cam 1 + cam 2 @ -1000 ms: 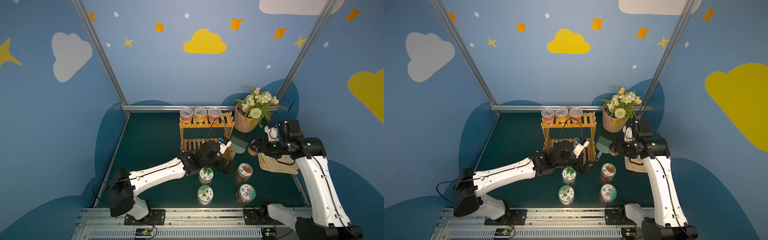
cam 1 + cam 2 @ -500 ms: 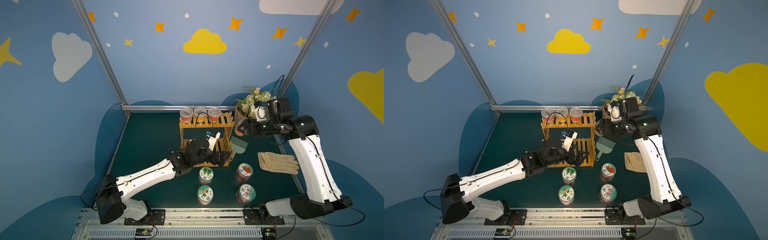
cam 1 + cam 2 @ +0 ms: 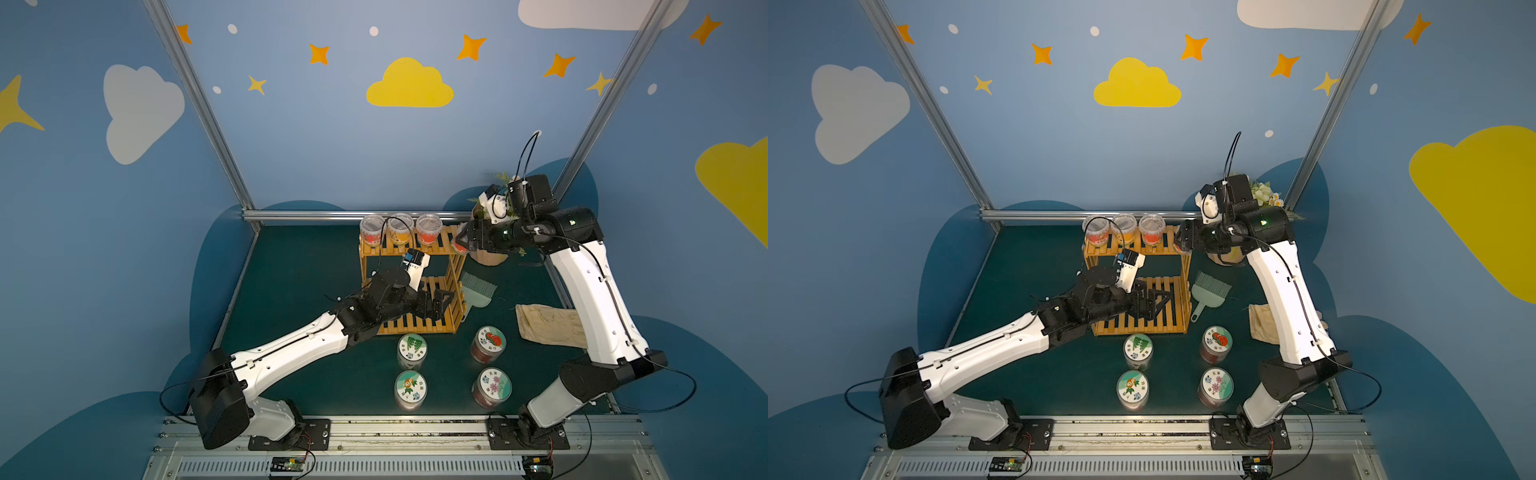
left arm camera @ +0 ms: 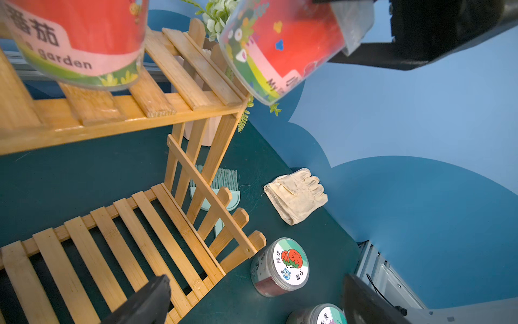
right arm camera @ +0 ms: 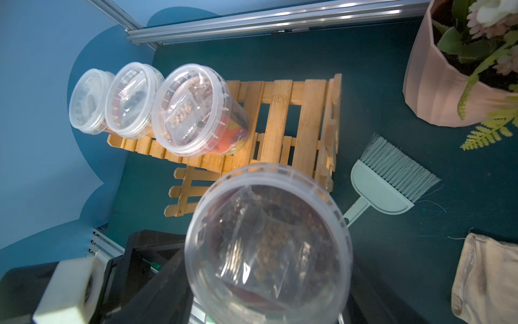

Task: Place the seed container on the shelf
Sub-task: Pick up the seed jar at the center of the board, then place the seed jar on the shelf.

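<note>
My right gripper (image 3: 467, 242) is shut on the seed container (image 3: 460, 247), a clear tub with a red label and a see-through lid (image 5: 269, 246). The tub hangs tilted at the right end of the wooden shelf (image 3: 409, 286), level with its top tier. In the left wrist view the tub's base (image 4: 280, 50) is just beside the shelf's corner post (image 4: 196, 30); contact cannot be told. Three similar tubs (image 5: 196, 109) stand in a row on the top tier. My left gripper (image 3: 440, 301) is open and empty over the lower tier's slats (image 4: 117, 252).
Several short jars with printed lids (image 3: 411, 347) (image 3: 488, 340) stand on the green mat in front of the shelf. A mint hand brush (image 3: 478, 291) lies by the shelf's right side. A tan glove (image 3: 544, 326) and a pink flowerpot (image 5: 448, 84) are further right.
My right arm has carried the seed container left and back, from above the glove to the shelf's top tier. My left gripper has moved a little further back over the lower tier.
</note>
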`<act>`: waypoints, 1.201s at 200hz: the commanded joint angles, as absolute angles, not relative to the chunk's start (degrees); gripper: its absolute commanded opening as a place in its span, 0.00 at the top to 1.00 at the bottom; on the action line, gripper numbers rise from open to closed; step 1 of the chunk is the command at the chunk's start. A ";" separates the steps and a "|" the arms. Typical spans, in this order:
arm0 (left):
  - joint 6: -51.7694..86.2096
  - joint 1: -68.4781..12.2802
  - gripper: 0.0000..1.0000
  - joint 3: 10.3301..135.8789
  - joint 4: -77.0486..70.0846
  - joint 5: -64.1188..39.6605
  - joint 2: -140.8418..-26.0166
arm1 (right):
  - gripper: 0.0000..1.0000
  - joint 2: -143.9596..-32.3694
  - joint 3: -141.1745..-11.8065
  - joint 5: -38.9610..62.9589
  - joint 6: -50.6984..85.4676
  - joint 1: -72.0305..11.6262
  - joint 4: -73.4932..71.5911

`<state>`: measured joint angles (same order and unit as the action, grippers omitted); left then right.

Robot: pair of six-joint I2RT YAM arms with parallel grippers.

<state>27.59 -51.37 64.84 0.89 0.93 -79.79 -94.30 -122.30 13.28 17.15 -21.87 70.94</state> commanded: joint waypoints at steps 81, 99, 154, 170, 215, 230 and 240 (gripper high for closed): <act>28.54 -49.39 0.00 67.11 1.88 -0.44 -78.44 | 0.24 -101.13 -129.15 9.38 15.60 -23.03 70.13; 28.83 -49.28 0.00 66.63 1.58 -0.88 -78.31 | 0.24 -101.59 -129.28 8.38 15.29 -23.24 70.35; 29.05 -49.30 0.00 66.02 1.41 -0.62 -77.87 | 0.22 -102.73 -129.54 6.68 14.68 -23.85 70.53; 29.00 -49.30 0.00 66.01 1.45 -0.44 -77.78 | 0.22 -103.13 -130.09 6.77 14.72 -23.98 70.58; 29.18 -49.25 0.00 65.67 1.24 -0.62 -77.32 | 0.21 -103.78 -130.69 5.42 14.72 -24.30 70.64; 29.18 -49.28 0.00 65.57 1.15 -0.53 -77.25 | 0.21 -103.80 -130.69 4.85 14.79 -24.43 70.52; 29.25 -49.31 0.00 65.51 1.07 -0.52 -77.26 | 0.21 -103.73 -130.69 4.66 15.09 -24.48 70.20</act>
<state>28.95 -49.50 66.02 1.41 -0.30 -78.74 -103.28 -129.27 6.26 15.31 -24.08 70.61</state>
